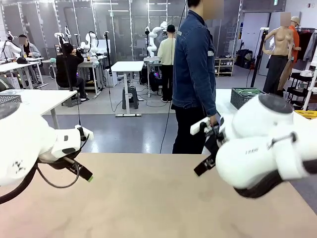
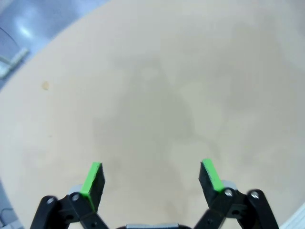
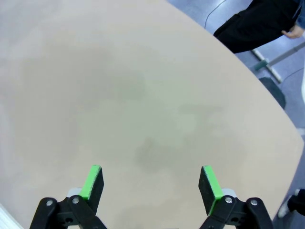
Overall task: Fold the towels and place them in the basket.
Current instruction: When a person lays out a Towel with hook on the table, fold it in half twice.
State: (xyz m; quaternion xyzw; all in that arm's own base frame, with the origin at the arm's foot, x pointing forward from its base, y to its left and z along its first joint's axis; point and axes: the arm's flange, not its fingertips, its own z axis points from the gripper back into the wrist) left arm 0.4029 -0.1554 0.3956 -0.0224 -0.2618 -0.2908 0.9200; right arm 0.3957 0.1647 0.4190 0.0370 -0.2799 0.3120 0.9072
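Well apart, left gripper and right gripper hang open above the table, inside its edges.

The table is plain beige. The left gripper and right gripper are black with green pads. The jacket is dark blue.

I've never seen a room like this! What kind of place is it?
Probably a robot lab: a left arm and a right arm hang over a table, and people work at desks behind.
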